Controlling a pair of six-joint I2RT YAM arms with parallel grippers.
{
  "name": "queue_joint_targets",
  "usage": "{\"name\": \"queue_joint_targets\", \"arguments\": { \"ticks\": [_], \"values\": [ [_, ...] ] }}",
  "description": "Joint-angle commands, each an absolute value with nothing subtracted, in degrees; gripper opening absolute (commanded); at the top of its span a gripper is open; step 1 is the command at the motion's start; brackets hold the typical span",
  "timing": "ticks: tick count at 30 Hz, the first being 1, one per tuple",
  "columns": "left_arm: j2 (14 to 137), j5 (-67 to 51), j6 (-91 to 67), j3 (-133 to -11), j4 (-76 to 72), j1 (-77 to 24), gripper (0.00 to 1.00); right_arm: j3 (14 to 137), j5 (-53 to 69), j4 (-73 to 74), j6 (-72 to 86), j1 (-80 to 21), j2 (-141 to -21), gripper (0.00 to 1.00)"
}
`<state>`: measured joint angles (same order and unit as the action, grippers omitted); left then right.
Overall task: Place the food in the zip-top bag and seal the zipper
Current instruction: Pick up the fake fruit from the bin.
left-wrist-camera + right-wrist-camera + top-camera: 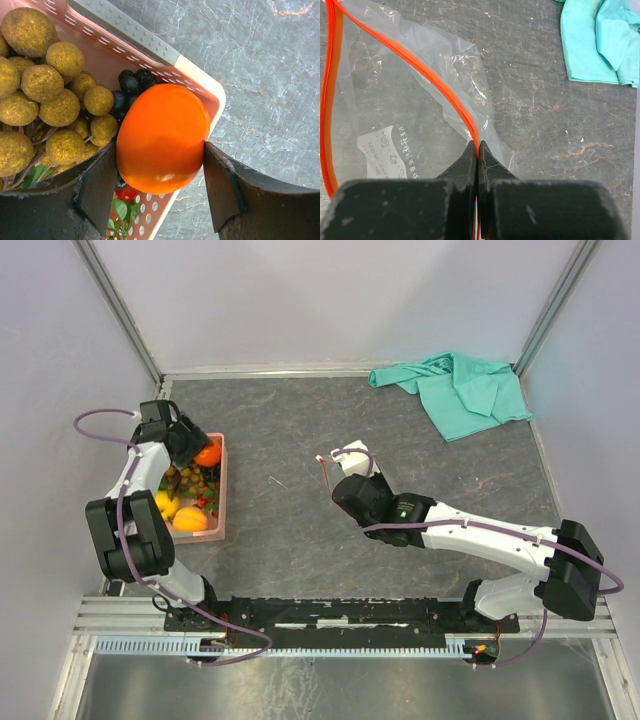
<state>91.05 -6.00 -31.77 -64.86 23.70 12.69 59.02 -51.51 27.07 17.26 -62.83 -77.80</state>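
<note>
My left gripper (203, 453) is shut on the orange (162, 137) and holds it over the far right corner of the pink basket (197, 75). Brown berries (55, 95) and dark grapes (131, 85) lie in the basket below it. A lemon (167, 504) and a yellow-orange fruit (190, 520) sit in the basket's near end. My right gripper (478, 150) is shut on the orange-red zipper (427, 75) of the clear zip-top bag (395, 120), holding its mouth open at mid-table. The bag also shows in the top view (352, 457).
A teal cloth (462, 390) lies crumpled at the far right, also in the right wrist view (600, 40). The basket stands at the table's left side, near the left wall. Bare grey table (280, 440) lies between basket and bag.
</note>
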Motion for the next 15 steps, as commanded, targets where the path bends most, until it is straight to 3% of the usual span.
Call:
{"name": "queue_joint_targets", "arguments": {
  "ticks": [1,10,15],
  "values": [
    [87.82,-7.83,-28.83,-64.06,23.16,13.01,0.38,61.95,-50.89,26.67,18.13,-62.58,-77.38,0.02],
    [89.92,-9.28,-29.93,-63.33,21.53,12.08,0.58,61.98,-49.26,26.76,19.27,-62.61,-77.95,0.02],
    [91.38,-9.26,-30.58,-63.41,20.17,11.48,0.62,62.33,-48.61,26.75,19.69,-62.58,-78.55,0.02]
  ]
}}
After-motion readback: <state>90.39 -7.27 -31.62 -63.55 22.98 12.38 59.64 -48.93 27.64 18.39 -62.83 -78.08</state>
